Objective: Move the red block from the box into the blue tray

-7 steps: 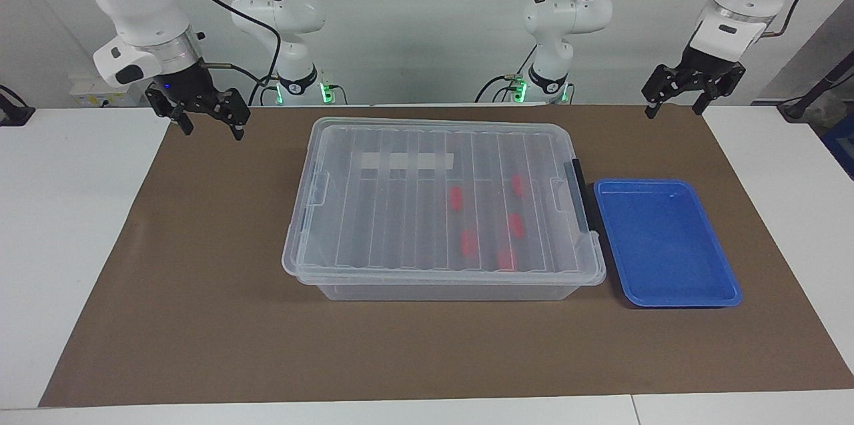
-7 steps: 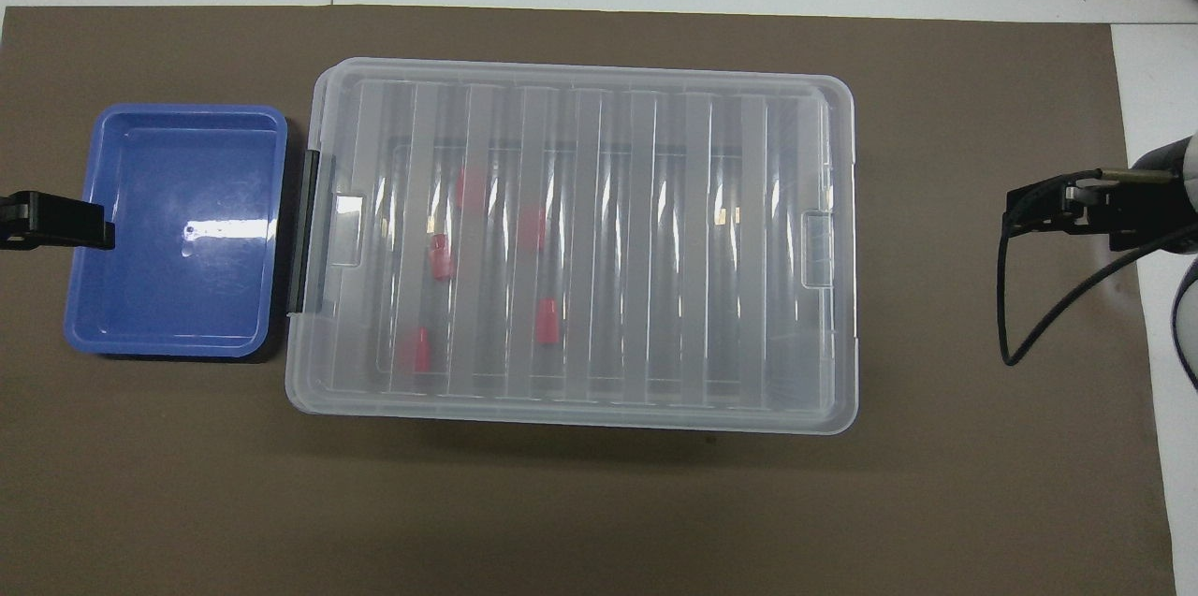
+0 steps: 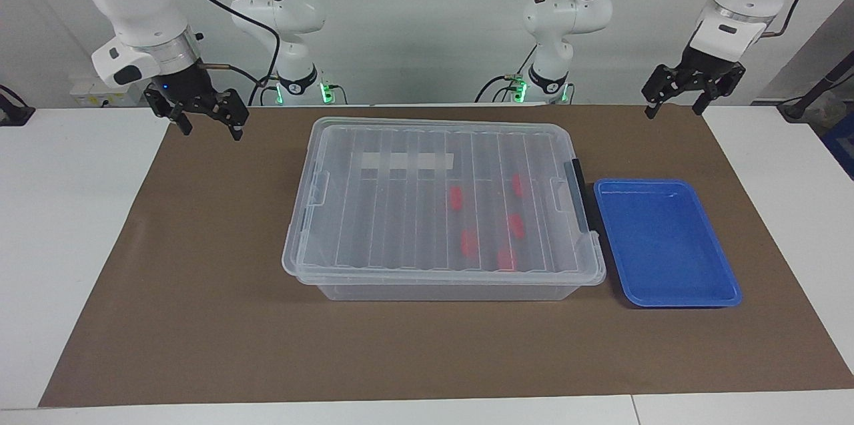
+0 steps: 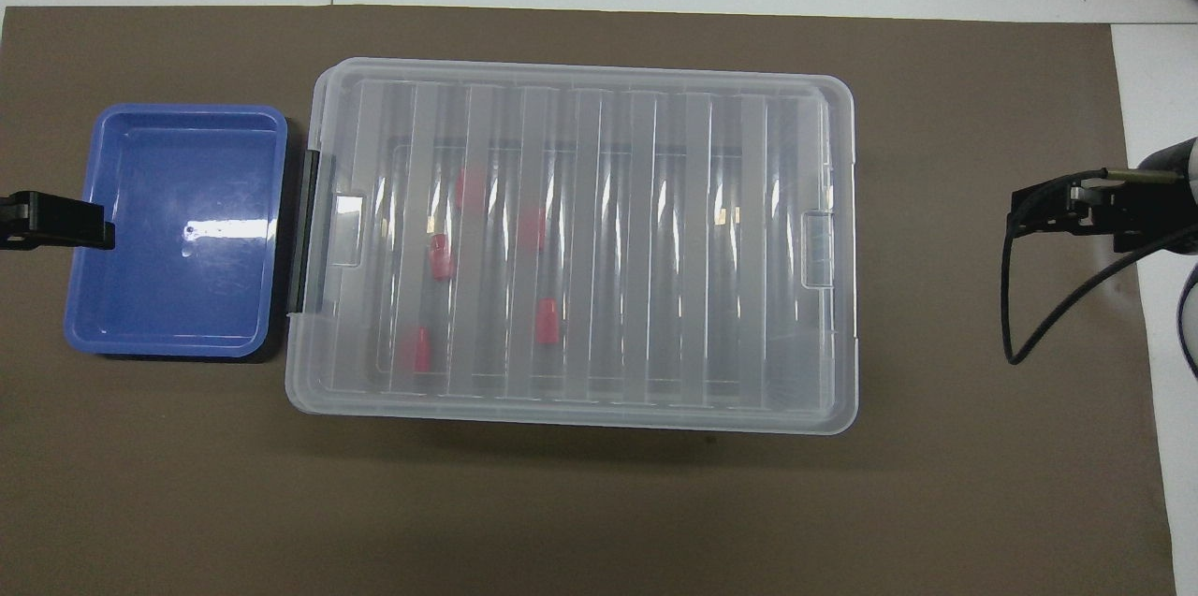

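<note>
Waiting lidded, the box (image 3: 444, 201) with 5 red blocks (image 3: 456, 198) is being left untouched, well apart from both spread-jawed grippers (image 3: 203, 119) (image 3: 677, 103); lid removal is being called for.

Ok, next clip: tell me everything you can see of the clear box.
The box is a large rectangular bin of clear plastic, closed by a ribbed clear lid with a whitish strip. A black clip sits at the end beside the blue tray. Five red blocks show inside. It rests flat on the brown mat; neither hand touches it.

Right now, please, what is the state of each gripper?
Left gripper: open, holding nothing, raised near the shallow blue plastic tray.
Right gripper: open, holding nothing, raised over the brown mat.
</note>
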### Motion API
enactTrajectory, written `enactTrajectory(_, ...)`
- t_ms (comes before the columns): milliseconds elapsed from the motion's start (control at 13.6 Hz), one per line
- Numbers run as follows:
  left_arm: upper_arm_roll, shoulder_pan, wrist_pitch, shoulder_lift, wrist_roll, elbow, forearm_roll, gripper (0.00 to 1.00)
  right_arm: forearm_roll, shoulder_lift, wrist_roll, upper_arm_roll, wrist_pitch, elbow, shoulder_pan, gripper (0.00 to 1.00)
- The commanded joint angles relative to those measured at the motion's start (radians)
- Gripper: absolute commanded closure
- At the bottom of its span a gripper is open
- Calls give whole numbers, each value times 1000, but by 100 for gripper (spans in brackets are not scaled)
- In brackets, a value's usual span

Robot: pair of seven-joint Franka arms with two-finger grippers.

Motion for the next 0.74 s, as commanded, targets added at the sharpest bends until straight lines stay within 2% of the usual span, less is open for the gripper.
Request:
enactTrajectory(0, 5, -1, -7, -19, -7, -20, -15, 0, 12, -35, -21, 10, 14, -61, -9, 0)
enactTrajectory(147, 5, -1, -7, -19, -7, -18, -15, 0, 12, -36, -15, 16, 61, -94, -3, 0)
enactTrajectory(368, 5, -1, -7, -19, -7, -20, -15, 0, 12, -35, 51, 16, 212, -192, 78, 1)
enactTrajectory(662, 5, -1, -7, -19, -7, -20, -15, 0, 13, -18, 155, 16, 327, -278, 173, 1)
